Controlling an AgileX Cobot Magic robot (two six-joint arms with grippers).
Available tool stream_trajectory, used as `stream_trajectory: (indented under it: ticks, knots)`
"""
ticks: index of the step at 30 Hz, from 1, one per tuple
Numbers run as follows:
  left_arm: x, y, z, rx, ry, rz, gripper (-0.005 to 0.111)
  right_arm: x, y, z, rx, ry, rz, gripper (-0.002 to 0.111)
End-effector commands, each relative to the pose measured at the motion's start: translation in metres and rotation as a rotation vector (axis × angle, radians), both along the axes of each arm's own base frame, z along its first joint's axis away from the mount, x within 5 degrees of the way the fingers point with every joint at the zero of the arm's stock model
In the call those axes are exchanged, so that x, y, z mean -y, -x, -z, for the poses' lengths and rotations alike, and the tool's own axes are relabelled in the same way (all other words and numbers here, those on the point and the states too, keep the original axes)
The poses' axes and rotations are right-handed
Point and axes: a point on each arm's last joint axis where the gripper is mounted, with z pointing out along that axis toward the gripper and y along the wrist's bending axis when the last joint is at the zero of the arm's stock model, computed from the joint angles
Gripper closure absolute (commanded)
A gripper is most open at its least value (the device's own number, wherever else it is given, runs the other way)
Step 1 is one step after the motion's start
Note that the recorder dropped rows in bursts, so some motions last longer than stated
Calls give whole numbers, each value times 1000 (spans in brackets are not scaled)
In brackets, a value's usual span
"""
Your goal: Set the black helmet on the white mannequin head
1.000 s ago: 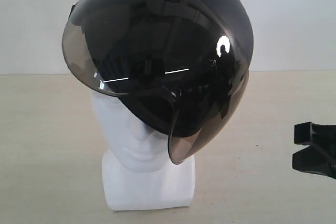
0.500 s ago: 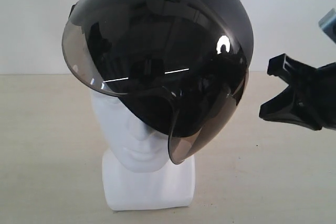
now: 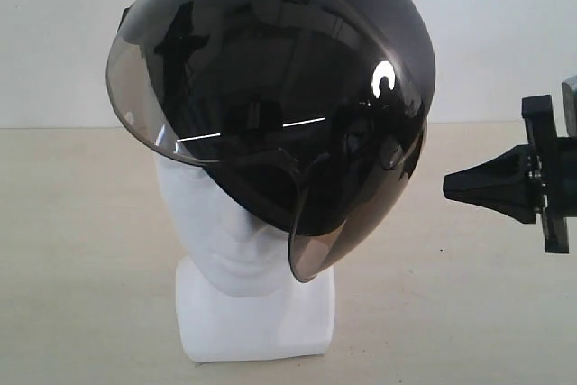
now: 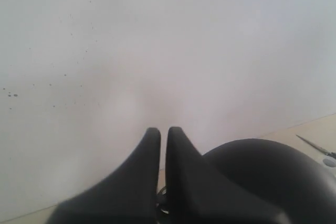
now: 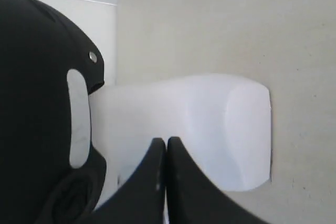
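Note:
The black helmet [image 3: 297,60] sits tilted over the white mannequin head [image 3: 225,241], its smoky visor [image 3: 180,87] covering the upper face; mouth, chin and blocky base show below. My right gripper [image 3: 448,188] hangs level at the right, shut and empty, tips pointing at the helmet's side with a gap between. Its wrist view shows the gripper [image 5: 166,140] in front of the head's neck and base [image 5: 210,119], with the helmet [image 5: 37,77] beside them. My left gripper [image 4: 163,129] is shut on nothing, with the helmet's dome [image 4: 262,171] just beside its fingers; the exterior view does not show it.
The head stands on a beige table [image 3: 81,223] before a white wall [image 3: 505,33]. A thin metal object [image 4: 315,146] lies on the table beyond the helmet in the left wrist view.
My right gripper has moved sideways, turned, and now points level at the helmet's side. Helmet and head have not moved.

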Motion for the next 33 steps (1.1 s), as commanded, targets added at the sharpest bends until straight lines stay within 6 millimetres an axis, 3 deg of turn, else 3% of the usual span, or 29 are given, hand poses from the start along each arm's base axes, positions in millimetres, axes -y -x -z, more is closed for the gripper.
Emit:
stream_trajectory:
  ticks: [1,6,14,27,33]
  knots:
    - [9,-18,7,-24,-16,3,102,-3,-17,11,62,-88,44,108]
    - [15,-29,12,-25,-8,4,102,-33,-30,20,59,-100,-50,108]
    - [22,-43,24,-67,-29,3,102,-75,-42,1,119,-124,-165,108]
    - [22,-44,24,-61,-24,4,102,-83,-47,-7,117,-170,-144,108]
    - [27,-49,34,-136,-14,16,102,-83,-47,-7,117,-173,-141,108]
